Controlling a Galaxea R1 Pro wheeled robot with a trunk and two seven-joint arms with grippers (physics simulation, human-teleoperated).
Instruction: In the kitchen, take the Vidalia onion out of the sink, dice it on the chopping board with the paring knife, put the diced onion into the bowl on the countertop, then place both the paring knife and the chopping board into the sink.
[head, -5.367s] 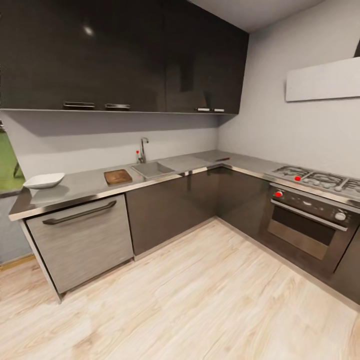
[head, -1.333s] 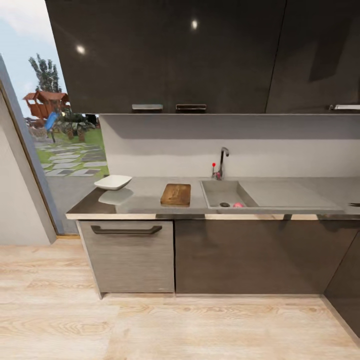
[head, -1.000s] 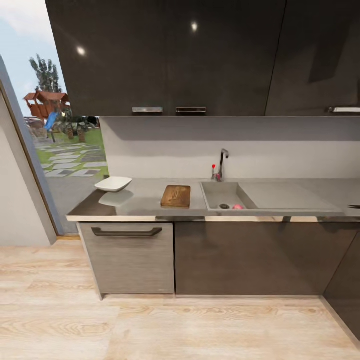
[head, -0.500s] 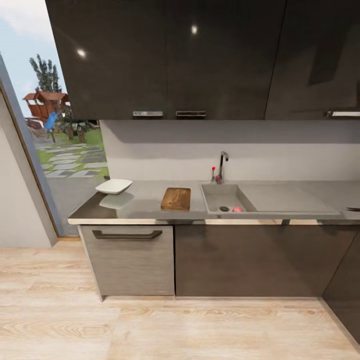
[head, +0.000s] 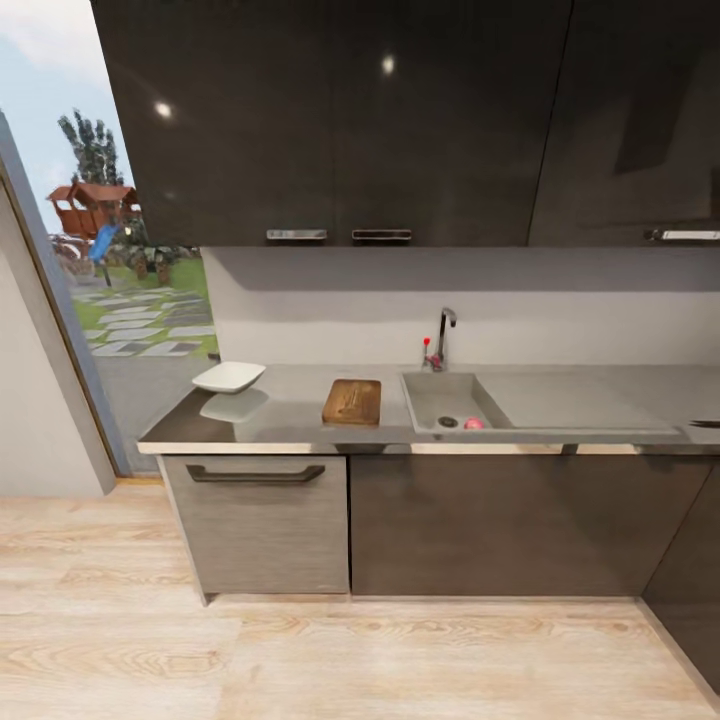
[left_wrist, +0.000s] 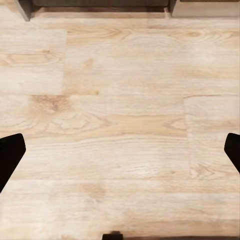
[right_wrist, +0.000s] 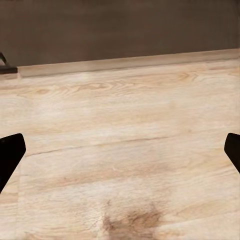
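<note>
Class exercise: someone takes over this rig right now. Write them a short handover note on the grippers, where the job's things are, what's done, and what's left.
Left gripper and right gripper: open, empty, over wood floor.
Chopping board lies on the countertop, between the bowl and the sink.
A pinkish item, likely the onion, sits in the sink by the drain.
A dark thing at the countertop's right edge may be the knife; too small to tell.
Done: nothing.
Left: every step.
</note>
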